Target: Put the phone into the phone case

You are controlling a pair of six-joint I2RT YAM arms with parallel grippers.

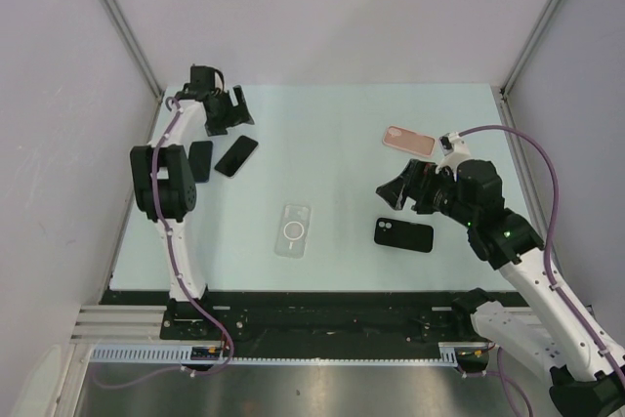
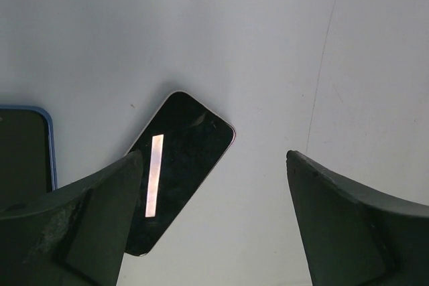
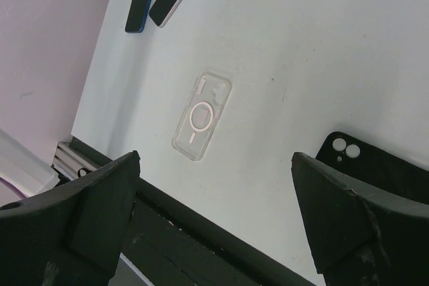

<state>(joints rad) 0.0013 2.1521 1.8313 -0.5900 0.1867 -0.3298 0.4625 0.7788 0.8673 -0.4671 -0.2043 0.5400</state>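
The left arm (image 1: 161, 183) and right arm (image 1: 532, 280) share white links, bulky black joint housings and a mauve cable (image 1: 553, 192) along each, the right bearing a small green light (image 1: 505, 234), while the left claw (image 2: 213, 212) and right claw (image 3: 214, 212) have matte black, scuffed wedge fingers (image 2: 87, 226).

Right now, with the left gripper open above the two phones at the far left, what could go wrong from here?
1. The phone lies flat and at an angle to the fingers of the left gripper, so closing may skid it instead of gripping it.
2. The blue-edged phone lies close beside it, and a descending finger could knock it.
3. The clear case lies loose mid-table, with nothing holding it. Pressing the phone in may just push it away.
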